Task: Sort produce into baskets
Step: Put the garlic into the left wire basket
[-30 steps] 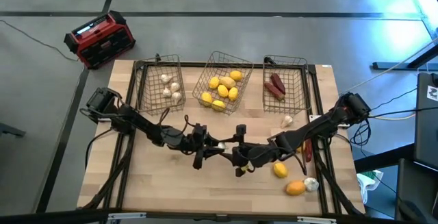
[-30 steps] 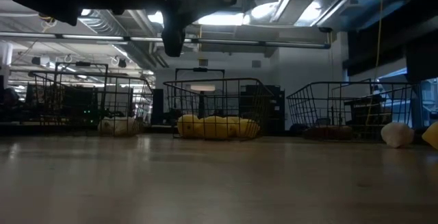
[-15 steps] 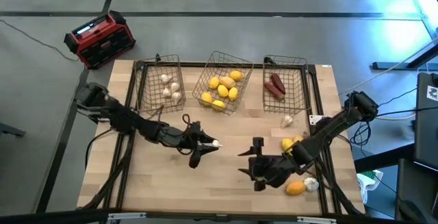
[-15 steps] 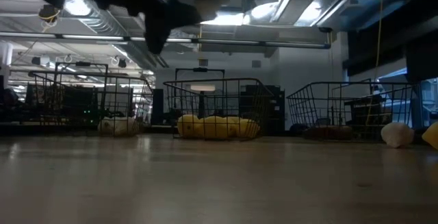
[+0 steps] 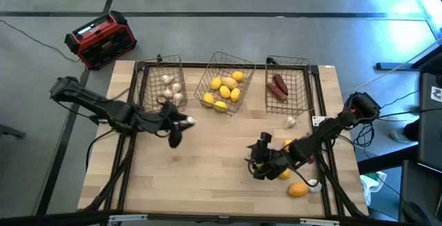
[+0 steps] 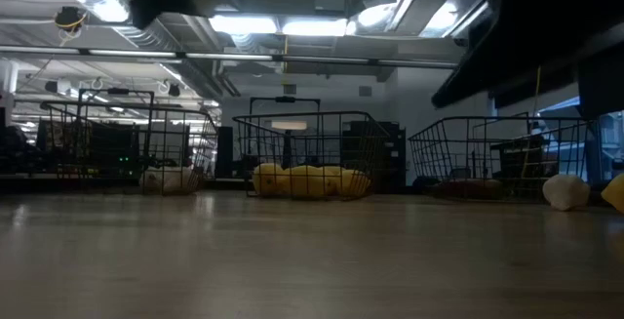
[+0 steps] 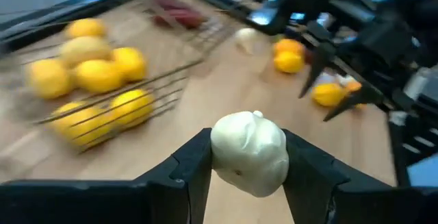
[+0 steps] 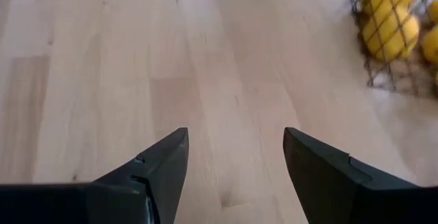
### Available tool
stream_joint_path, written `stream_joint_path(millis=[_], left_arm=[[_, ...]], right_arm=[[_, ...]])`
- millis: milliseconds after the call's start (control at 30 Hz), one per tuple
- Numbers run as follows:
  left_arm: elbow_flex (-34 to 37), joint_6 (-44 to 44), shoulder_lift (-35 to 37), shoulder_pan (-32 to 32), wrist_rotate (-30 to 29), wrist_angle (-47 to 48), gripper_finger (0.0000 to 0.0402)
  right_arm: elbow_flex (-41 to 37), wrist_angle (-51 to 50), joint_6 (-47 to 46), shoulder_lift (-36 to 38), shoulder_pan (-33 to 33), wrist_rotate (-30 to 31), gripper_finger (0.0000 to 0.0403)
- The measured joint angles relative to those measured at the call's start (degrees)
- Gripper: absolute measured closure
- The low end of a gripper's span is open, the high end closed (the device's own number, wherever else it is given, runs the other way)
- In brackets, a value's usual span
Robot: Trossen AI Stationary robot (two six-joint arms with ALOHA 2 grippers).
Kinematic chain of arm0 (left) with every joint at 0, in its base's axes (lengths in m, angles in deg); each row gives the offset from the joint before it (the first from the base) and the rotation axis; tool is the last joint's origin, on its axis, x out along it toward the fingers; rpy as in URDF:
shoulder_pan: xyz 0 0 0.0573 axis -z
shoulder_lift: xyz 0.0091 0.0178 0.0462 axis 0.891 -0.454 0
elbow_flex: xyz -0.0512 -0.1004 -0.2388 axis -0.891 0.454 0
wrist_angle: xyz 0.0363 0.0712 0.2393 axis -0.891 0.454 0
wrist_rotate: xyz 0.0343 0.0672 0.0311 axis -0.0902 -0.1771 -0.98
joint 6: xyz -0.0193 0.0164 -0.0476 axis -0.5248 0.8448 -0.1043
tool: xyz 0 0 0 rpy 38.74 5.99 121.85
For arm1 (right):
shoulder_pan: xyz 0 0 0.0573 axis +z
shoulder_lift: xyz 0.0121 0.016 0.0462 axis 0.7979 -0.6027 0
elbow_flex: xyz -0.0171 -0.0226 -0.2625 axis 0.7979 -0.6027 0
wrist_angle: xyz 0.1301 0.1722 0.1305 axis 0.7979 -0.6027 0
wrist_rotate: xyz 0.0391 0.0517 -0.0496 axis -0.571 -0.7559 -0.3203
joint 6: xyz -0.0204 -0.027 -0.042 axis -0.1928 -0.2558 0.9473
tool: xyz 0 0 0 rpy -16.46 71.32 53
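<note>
We're looking at a pale wooden table (image 5: 207, 184) set on a grey floor, with a red-and-black box (image 5: 101, 40) off its far left corner. Start at the left gripper (image 5: 181, 122): its two dark fingers (image 7: 188, 172) are clamped on a small white bulb (image 7: 249, 153), and in the high view that bulb sits at the fingertips, just in front of the left dark wire mesh basket (image 5: 162, 82), over bare wood. The left arm reaches in from the table's left edge. That left basket already holds a few white bulbs (image 5: 170, 88). Next to it, the middle wire mesh basket (image 5: 222, 84) carries a heap of yellow lemon-like ovals (image 5: 224, 91), and the right wire mesh basket (image 5: 286, 84) has dark red elongated pieces (image 5: 279, 85) inside.

Over to the right gripper (image 5: 260, 164): its fingers (image 8: 147, 176) stand well apart with nothing between them, bare boards below. It hangs near the front right part of the table, just beside a loose yellow oval (image 5: 282, 173). Near the front right edge lies an orange piece (image 5: 298, 189) with what looks like another white bulb (image 5: 314, 185) touching it, though that one is small and we can't be sure. One more white bulb (image 5: 290, 121) rests on the wood just in front of the right basket. From table height, the three baskets line up along the far edge.
</note>
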Motion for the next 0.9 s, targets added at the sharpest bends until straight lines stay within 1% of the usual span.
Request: stream_joint_path(millis=[100, 200, 333, 400, 467, 567, 733, 900], left_arm=[[-2.34, -4.6, 3.87, -1.67, -1.86, 12.36, 0.0255], [-3.46, -9.11, 6.33, -4.44, -3.75, 23.95, 0.0255], [-3.53, -14.54, 7.46, -9.3, -4.92, 35.36, 0.0254], [-3.53, -16.67, 7.26, -12.25, -5.45, 39.06, 0.0254], [-3.53, -17.14, 6.59, -15.44, -5.96, 41.1, 0.0254], [-3.04, -16.05, 5.33, -20.41, -5.59, 39.89, 0.0254], [-2.62, -11.02, 1.08, -28.94, 0.08, 38.73, 0.0254], [-2.57, -5.08, -4.22, -35.43, 4.65, 35.36, 0.0254]], right_arm=[[-2.1, 2.12, -2.38, 0.0, -1.05, -0.99, 0.0165], [-2.54, 2.28, -3.55, 0.0, -2.02, -1.44, 0.0165], [-2.6, 3.26, -4.29, 0.0, -2.43, -1.38, 0.0165], [-2.6, 3.82, -4.29, 0.0, -2.32, -1.51, 0.0165], [-2.6, 4.49, -4.23, 0.0, -2.32, -1.44, 0.0165], [-2.6, 5.07, -4.1, 0.0, -2.3, -0.94, 0.0165], [-2.6, 5.07, -4.16, 0.0, -2.32, -0.81, 0.0165], [-2.6, 5.07, -4.21, 0.0, -2.32, -0.81, 0.0165]])
